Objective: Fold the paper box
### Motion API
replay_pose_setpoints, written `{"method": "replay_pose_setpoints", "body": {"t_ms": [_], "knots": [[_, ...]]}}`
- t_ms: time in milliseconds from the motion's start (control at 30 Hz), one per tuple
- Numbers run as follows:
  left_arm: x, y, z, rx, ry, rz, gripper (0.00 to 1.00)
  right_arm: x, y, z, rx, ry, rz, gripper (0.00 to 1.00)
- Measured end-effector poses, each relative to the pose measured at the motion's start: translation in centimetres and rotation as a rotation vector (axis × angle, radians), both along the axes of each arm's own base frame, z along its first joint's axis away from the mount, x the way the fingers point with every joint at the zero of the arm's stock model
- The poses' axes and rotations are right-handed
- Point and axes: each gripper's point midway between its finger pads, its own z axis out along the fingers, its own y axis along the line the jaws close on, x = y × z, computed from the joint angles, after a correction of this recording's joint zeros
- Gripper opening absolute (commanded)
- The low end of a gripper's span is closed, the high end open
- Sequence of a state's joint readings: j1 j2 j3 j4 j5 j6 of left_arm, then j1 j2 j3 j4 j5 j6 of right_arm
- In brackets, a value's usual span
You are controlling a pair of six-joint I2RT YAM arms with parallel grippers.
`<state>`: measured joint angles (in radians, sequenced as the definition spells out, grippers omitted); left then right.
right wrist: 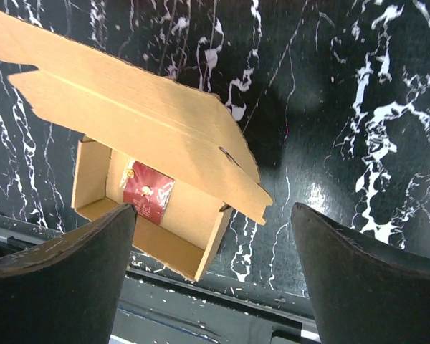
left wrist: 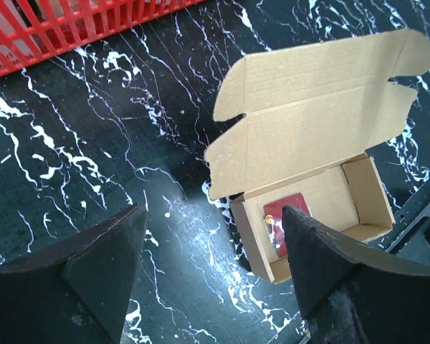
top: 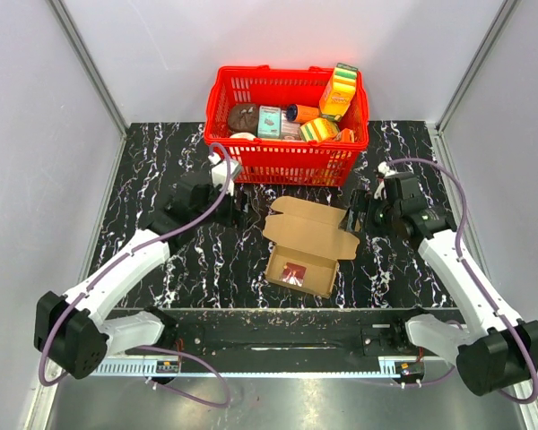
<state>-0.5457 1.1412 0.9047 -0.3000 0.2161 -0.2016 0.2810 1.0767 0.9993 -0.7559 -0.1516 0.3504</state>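
Observation:
The paper box (top: 310, 227) lies in the middle of the black marbled table, its tray at the near end and its lid flap laid open toward the basket. A small red packet (top: 294, 273) rests inside the tray. My left gripper (top: 237, 204) hovers left of the lid, open, with nothing between its fingers. My right gripper (top: 357, 216) sits just off the lid's right edge, also open and empty. The left wrist view shows the box (left wrist: 308, 136) and packet (left wrist: 281, 213) beyond the left gripper (left wrist: 213, 215). From the right gripper (right wrist: 213, 209), the box (right wrist: 129, 115) appears upper left.
A red plastic basket (top: 287, 167) with several small colourful items stands at the back of the table, close behind the box; its wall (left wrist: 57, 29) shows in the left wrist view. Grey walls enclose the sides. A metal rail (top: 287, 336) runs along the near edge.

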Motion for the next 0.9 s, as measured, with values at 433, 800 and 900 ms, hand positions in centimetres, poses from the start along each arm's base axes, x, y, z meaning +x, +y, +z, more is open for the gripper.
{"method": "replay_pose_setpoints", "body": {"t_ms": [433, 800, 900], "knots": [[2.0, -1.4, -2.2, -0.049, 0.032, -0.144, 0.82, 1.4, 0.4, -4.1, 0.099, 0.064, 0.011, 0.83], [2.8, -3.4, -4.3, -0.081, 0.079, -0.226, 0.82, 0.8, 1.3, -5.1, 0.156, 0.084, 0.087, 0.63], [3.2, -3.6, -4.8, -0.082, 0.085, -0.229, 0.82, 0.8, 1.4, -5.1, 0.160, 0.084, 0.097, 0.61]]}}
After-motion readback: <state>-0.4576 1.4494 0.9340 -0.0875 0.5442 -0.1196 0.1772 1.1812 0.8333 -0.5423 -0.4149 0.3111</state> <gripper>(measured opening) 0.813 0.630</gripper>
